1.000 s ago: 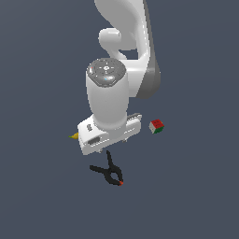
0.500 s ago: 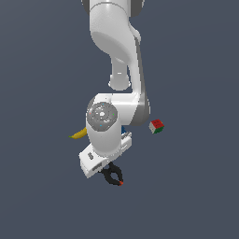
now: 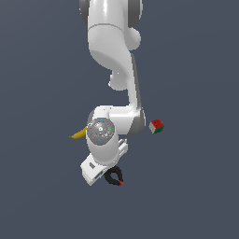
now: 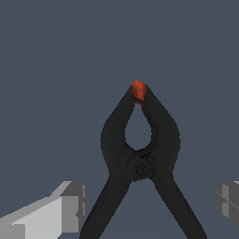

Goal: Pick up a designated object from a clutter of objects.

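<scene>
On the exterior view's left, you see the yellow banana (image 3: pixel 78 134) peeking out beside the white arm (image 3: pixel 114 70) on the grey worktop (image 3: pixel 196 196). Your black spring clamp (image 3: pixel 114 177) lies low in the frame's centre, partly under the wrist, and the multicoloured cube (image 3: pixel 157 126) sits well apart on the exterior view's right. In the wrist view your end effector (image 4: pixel 148 201) is spread wide, its fingers (image 4: pixel 65 207) on either side of the clamp's handles, red-orange tip (image 4: pixel 138 90) pointing away
</scene>
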